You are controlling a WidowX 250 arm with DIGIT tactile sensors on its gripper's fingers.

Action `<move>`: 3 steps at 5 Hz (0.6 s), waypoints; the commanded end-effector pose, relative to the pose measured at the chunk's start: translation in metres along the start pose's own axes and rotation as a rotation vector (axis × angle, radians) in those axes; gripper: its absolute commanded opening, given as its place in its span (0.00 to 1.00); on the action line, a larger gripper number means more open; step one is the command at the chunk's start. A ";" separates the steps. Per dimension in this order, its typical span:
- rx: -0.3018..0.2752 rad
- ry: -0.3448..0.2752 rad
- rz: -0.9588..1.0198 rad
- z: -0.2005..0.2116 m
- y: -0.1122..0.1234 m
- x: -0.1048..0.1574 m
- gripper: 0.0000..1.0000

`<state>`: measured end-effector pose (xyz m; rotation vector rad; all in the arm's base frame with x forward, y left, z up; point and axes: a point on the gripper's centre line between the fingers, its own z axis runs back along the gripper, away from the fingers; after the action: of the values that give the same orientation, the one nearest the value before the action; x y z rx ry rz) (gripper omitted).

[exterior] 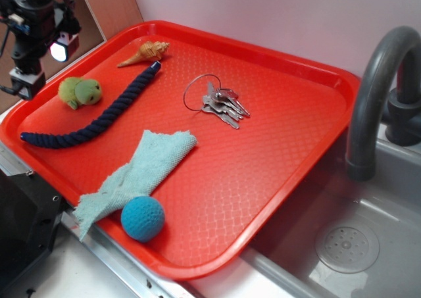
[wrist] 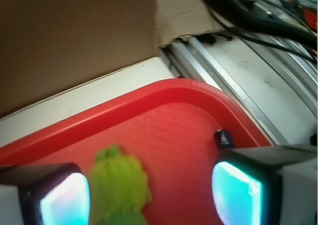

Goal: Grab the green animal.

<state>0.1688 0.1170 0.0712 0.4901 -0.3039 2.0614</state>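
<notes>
Spread wide, the gripper point(wrist: 149, 190) hangs above the green animal point(wrist: 121, 187), which sits off-centre toward one finger; closing now might only nudge it aside.

Fuzzy green animal point(exterior: 79, 92), on red tray

Plush animal point(exterior: 79, 92) on tray point(exterior: 289, 81), seemingly beside rope point(exterior: 99, 117).
</notes>
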 end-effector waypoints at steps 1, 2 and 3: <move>-0.075 -0.108 -0.017 -0.020 -0.004 -0.001 1.00; -0.151 -0.112 -0.104 -0.031 -0.008 -0.013 1.00; -0.159 -0.119 -0.168 -0.039 -0.001 -0.030 1.00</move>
<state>0.1861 0.1127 0.0145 0.5437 -0.4487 1.8221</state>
